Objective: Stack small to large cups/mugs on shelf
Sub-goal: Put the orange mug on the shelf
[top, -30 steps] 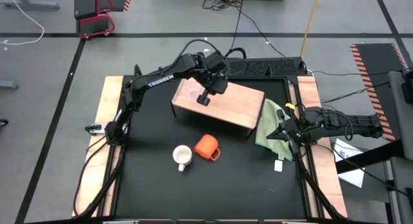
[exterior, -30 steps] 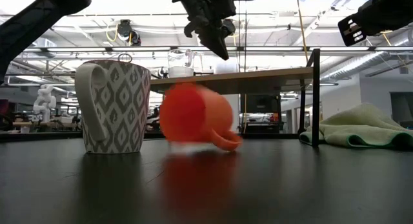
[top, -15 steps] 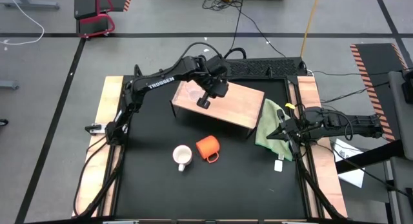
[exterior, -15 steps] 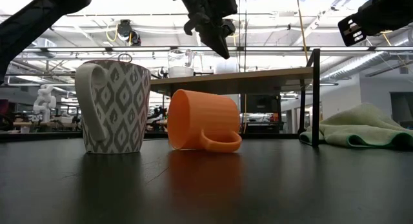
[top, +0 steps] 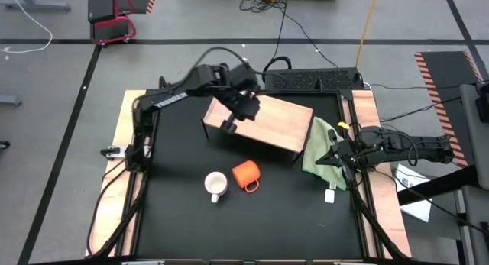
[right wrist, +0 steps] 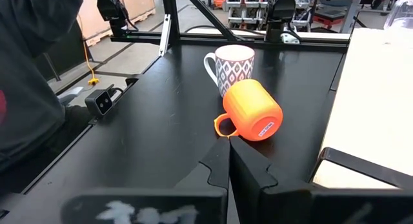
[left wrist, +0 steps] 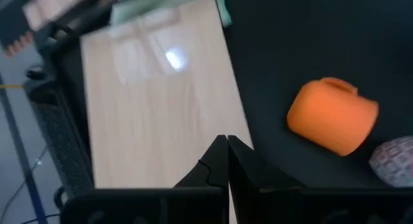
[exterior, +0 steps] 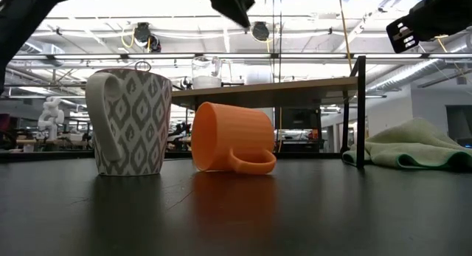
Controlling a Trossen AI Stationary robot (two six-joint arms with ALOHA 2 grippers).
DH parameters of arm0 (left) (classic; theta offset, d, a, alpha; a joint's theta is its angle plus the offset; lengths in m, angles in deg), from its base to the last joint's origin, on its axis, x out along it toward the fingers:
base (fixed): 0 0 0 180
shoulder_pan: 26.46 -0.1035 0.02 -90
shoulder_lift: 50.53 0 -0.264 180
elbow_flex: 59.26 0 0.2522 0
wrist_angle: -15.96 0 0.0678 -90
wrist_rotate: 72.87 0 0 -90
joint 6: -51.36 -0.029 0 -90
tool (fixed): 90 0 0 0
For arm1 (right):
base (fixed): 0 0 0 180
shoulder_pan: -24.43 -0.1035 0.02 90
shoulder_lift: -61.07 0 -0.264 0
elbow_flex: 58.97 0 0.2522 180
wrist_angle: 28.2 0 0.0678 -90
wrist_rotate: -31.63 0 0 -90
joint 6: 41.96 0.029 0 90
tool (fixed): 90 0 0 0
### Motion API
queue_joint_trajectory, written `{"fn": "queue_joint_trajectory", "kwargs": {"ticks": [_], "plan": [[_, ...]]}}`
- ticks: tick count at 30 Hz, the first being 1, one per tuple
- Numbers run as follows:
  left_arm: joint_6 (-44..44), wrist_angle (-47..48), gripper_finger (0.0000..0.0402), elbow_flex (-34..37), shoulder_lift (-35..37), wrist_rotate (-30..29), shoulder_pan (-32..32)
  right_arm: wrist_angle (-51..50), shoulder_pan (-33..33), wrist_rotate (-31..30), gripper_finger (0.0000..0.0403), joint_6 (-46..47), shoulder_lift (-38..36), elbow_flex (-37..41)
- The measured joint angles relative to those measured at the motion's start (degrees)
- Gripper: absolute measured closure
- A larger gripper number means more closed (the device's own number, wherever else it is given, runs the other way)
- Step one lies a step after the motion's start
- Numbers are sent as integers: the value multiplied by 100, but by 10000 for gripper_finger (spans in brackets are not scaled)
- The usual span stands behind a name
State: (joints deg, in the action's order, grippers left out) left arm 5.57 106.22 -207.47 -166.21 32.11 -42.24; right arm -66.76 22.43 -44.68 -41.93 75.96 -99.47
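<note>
Black tabletop (top: 183, 219) now carries the orange-red mug (top: 244, 174) at rest on its side, no longer rolling, just beside the upright white mug (top: 215, 184) at its 9 o'clock. Over the shelf (top: 267, 120), the left gripper (top: 228, 125) has lifted and swung toward 9 o'clock, fingers pressed together and empty, so the clear cup (exterior: 206, 71) looks placed and the orange mug likely comes next. At the table's 3 o'clock edge the right gripper (top: 333, 159) waits, also closed on nothing.

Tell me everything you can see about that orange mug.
The orange mug is plain, matte, plastic-looking, with faint ribs and one loop handle. It lies tipped on its side on the black table, handle against the tabletop, a small label on its base. It rests in front of the shelf, close beside the upright patterned mug. No gripper touches it.
</note>
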Motion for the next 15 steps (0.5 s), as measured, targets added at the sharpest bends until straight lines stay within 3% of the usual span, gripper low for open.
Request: {"fn": "queue_joint_trajectory", "kwargs": {"ticks": [10,15], "plan": [[495,534,402,-2,572,424,491,-2,-2,0,403,-2,0,0],[616,711,402,0,563,197,991,-2,-2,1,403,-2,0,0]]}}
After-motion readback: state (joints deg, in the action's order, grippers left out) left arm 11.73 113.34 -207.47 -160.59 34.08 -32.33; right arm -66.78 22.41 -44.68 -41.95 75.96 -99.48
